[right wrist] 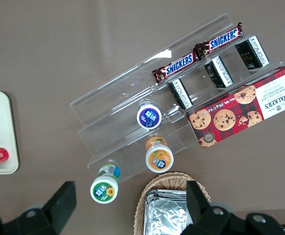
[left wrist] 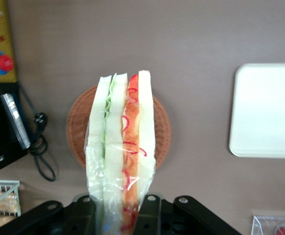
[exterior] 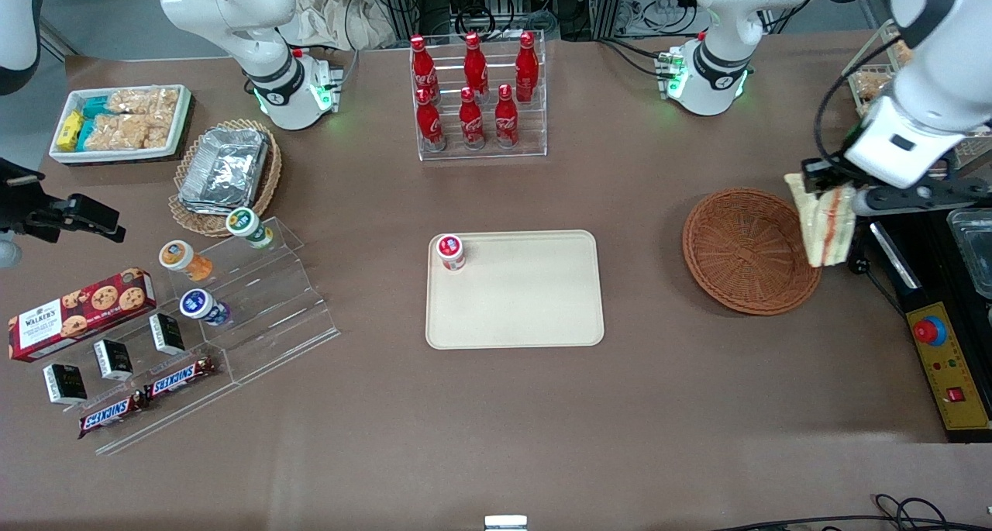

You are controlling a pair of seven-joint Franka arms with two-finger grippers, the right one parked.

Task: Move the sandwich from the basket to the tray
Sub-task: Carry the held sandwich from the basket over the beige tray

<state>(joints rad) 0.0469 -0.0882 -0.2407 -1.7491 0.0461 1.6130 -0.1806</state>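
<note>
Cola bottles (exterior: 474, 93): six red ones upright in a clear rack.
Foil trays (exterior: 225, 167): stacked in a tan wicker basket.
Cookie box (exterior: 81, 302): lying on the top step of the clear stepped stand (exterior: 256, 314).
Snickers bars (exterior: 147, 395): two, on the lowest step.

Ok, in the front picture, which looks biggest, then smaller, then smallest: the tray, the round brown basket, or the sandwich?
1. The tray looks biggest.
2. The basket looks smaller than the tray.
3. The sandwich looks smallest. The end effector holds it up above the basket's edge, nearer the camera, yet it looks smallest anyway.
</note>
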